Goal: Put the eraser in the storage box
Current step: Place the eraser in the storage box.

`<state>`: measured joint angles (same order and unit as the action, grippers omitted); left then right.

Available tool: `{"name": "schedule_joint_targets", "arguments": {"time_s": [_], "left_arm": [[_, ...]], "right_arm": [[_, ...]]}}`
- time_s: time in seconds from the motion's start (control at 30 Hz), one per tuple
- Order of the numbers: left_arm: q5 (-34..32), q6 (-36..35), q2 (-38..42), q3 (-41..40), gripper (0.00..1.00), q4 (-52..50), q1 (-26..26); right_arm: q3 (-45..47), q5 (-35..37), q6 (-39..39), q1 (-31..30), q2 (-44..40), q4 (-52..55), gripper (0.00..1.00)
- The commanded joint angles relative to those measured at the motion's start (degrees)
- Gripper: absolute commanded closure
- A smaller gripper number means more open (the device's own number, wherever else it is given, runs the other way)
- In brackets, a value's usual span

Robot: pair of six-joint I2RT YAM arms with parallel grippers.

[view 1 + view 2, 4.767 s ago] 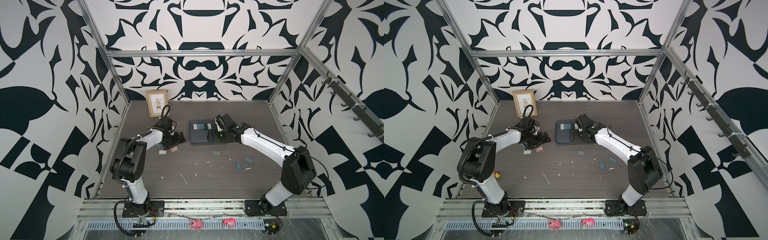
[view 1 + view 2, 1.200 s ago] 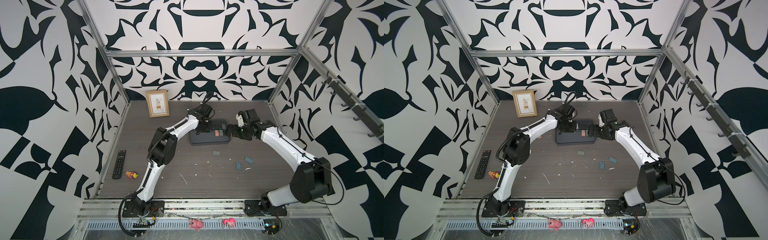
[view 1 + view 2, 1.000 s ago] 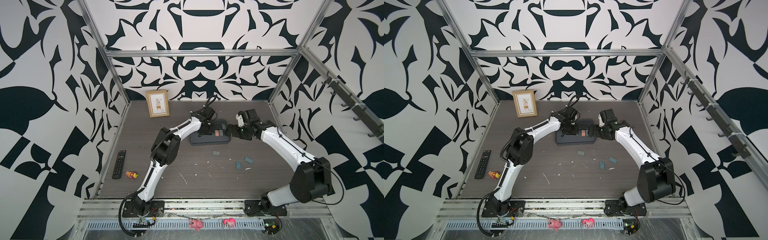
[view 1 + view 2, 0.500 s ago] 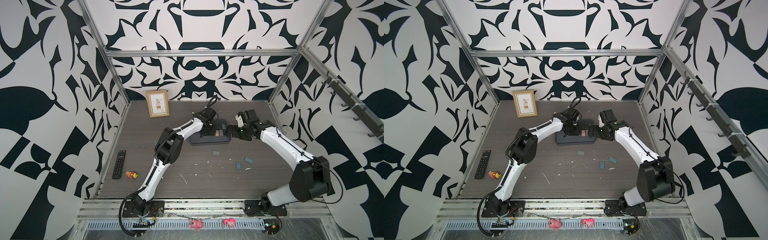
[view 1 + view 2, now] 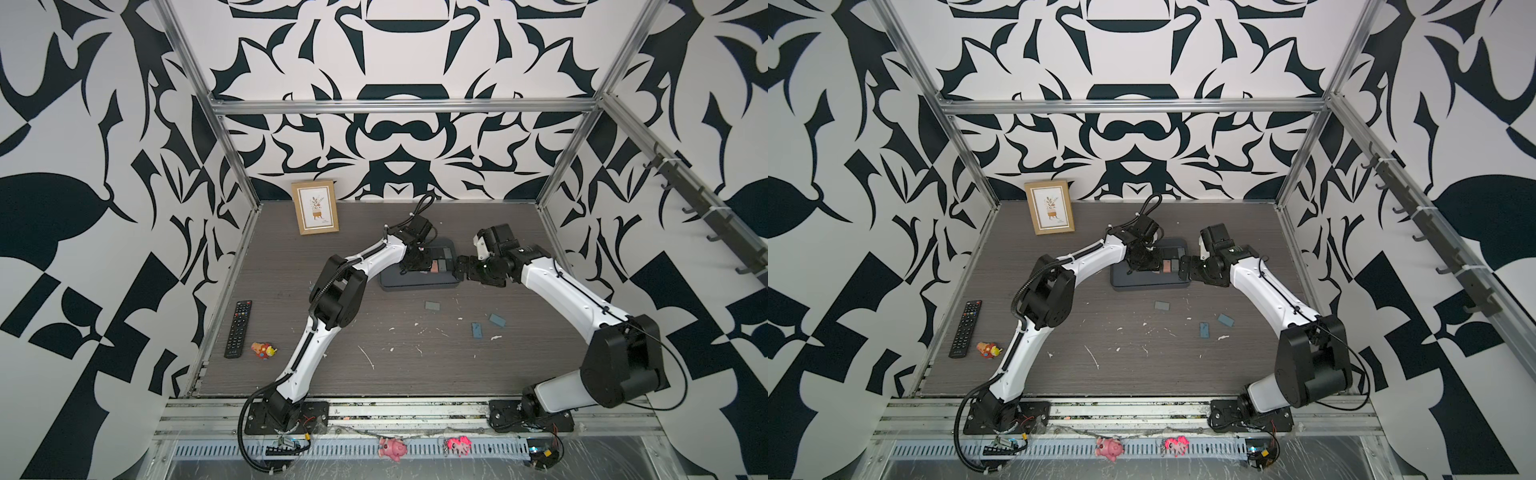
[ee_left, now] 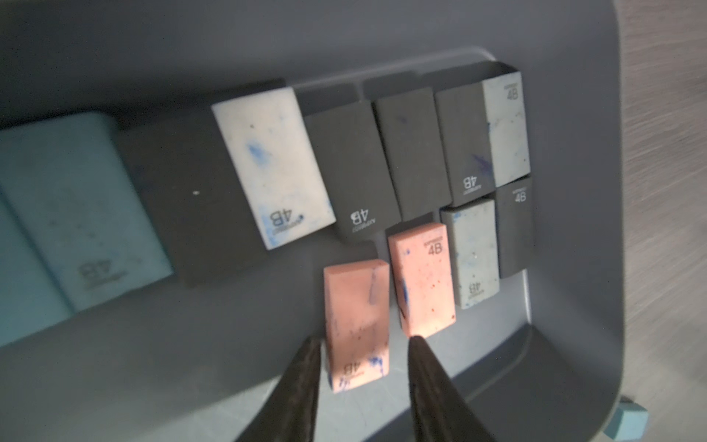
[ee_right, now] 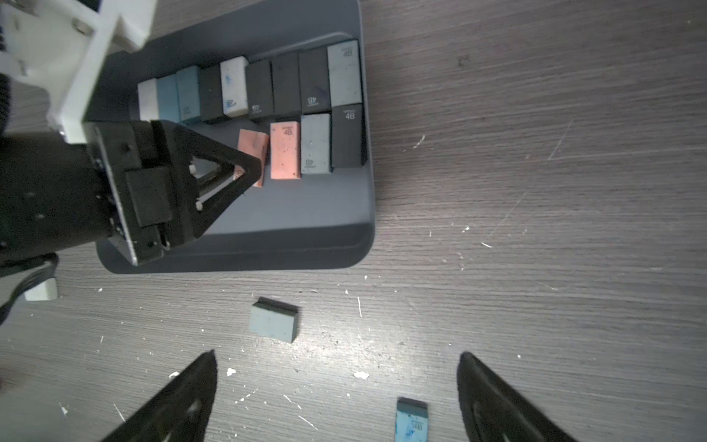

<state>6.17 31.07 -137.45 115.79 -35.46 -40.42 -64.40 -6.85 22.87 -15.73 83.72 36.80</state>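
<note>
Grey wood table [image 5: 415, 365], patterned walls [image 5: 395, 137]; eraser [image 6: 355, 317] in storage box [image 6: 574, 229], long axis near-far; left gripper [image 6: 363, 340] loose around it, right gripper [image 7: 337, 355] agape.

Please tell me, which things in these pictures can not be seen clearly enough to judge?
- Left wrist view: the blue erasers are blurred and cut off by the picture's edge.
- Right wrist view: the left gripper hides the near end of the tilted pink eraser.
- Both top views: the row of erasers in the storage box is too small to count.
</note>
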Motion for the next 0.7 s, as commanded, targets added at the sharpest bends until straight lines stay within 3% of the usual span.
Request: {"name": "schedule_joint_targets", "arguments": {"time_s": [0.0,0.47,0.6,0.67], "left_arm": [[2.1,1.4,0.8,-1.0,0.54,1.5,0.0],[5.1,2.6,2.0,-1.1,0.42,3.5,-0.7],[4.2,1.7,6.6,-4.3,0.33,4.0,-0.7],[4.2,1.6,9.0,-6.1,0.23,4.8,-0.8]], "right_arm": [[1.7,3.5,1.1,1.3,-3.1,2.6,0.01],[16.0,1.8,3.4,11.0,-9.9,4.1,0.01],[18.1,2.7,3.5,12.5,-9.9,3.6,0.01],[18.2,2.2,3.5,13.0,-9.3,2.7,0.01]]}}
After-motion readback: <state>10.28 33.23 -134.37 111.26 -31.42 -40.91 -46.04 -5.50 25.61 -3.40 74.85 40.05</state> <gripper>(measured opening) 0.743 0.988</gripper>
